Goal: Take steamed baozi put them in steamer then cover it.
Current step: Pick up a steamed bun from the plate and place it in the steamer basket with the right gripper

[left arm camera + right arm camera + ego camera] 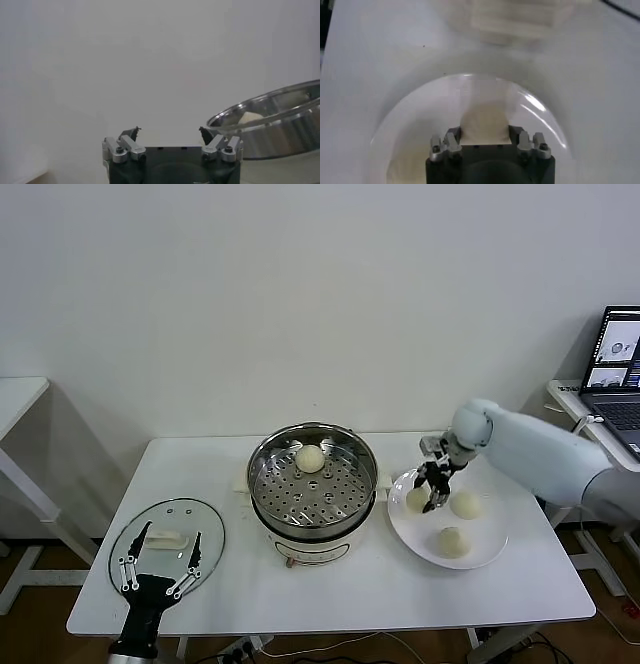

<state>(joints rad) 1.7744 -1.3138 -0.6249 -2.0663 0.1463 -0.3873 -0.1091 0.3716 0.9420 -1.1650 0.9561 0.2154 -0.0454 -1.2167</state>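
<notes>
From the head camera: right pincer down on the white plate, closing round a baozi for the steamer, with the glass lid parked on the tabletop. Left wrist: left pincer wide open, empty, waiting near the lid. Right wrist: fingers hugging the bun, grip apparently not yet firm.

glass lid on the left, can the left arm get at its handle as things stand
Probably yes: the left gripper hangs open right over the glass lid, its white handle below the fingers with nothing between them.
</notes>
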